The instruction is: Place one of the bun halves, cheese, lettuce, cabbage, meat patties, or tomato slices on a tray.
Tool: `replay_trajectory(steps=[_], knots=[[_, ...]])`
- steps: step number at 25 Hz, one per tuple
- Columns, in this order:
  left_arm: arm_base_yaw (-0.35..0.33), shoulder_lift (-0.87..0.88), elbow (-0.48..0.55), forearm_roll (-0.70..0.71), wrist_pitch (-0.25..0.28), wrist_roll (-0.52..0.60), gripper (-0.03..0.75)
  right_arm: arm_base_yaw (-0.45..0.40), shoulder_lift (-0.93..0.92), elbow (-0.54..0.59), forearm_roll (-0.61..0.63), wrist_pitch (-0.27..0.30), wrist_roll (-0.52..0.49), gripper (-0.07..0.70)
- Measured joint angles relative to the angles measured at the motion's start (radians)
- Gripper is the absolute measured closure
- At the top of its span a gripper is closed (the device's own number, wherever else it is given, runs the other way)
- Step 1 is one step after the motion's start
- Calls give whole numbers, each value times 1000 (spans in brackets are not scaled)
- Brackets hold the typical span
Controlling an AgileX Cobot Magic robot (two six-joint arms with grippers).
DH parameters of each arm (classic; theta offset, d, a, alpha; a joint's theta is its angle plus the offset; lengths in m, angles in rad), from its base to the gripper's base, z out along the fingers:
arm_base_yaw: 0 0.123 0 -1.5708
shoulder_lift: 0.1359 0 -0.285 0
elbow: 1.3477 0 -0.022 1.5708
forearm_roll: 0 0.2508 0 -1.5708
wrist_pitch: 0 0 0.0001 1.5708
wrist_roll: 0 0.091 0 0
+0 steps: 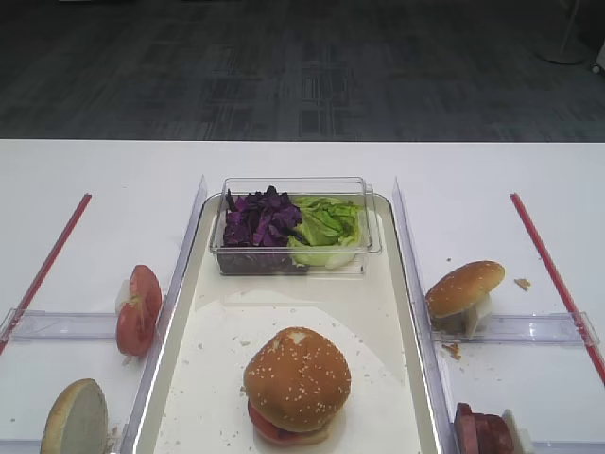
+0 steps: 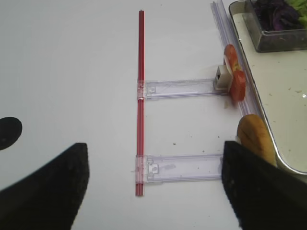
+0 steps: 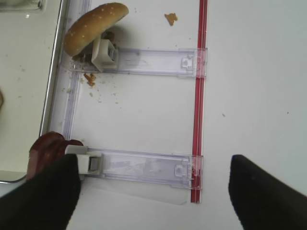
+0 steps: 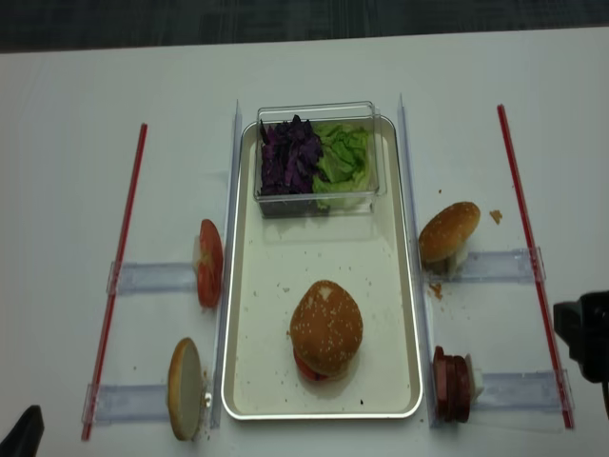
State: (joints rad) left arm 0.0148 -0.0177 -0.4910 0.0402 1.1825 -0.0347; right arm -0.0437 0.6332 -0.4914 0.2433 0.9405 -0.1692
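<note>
On the tray, well away from both sets of jaws: the bun top, seeded, with a small pale bare patch, sits capping a stack with a red slice showing under its edge.
Bun handling: looks light, soft and easily dented; I'd take it gently across the dome's widest part, low on the sides, since a hard squeeze would crush it.
Tray: the cream tray, crumb-speckled, also carries the clear box with purple cabbage and green lettuce, limp, loose leaves that would need a pinch at the bunch.
Right side: the right gripper has its jaws spread wide and empty over bare worktop; the meat patties stand just beside its left finger, the spare seeded bun farther ahead.
Patties: probably slick and floppy, best gripped across the faces.
Left side: the left gripper also shows jaws parted, holding nothing; the tomato slices are ahead to its right, the cut-face bun half near its right finger.
</note>
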Motion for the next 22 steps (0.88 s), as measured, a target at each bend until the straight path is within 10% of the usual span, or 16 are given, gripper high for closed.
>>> replay_trajectory(steps=[22], knots=[[0, 0, 0, 0, 0, 0, 190, 2, -464, 2, -4, 106, 13, 1]])
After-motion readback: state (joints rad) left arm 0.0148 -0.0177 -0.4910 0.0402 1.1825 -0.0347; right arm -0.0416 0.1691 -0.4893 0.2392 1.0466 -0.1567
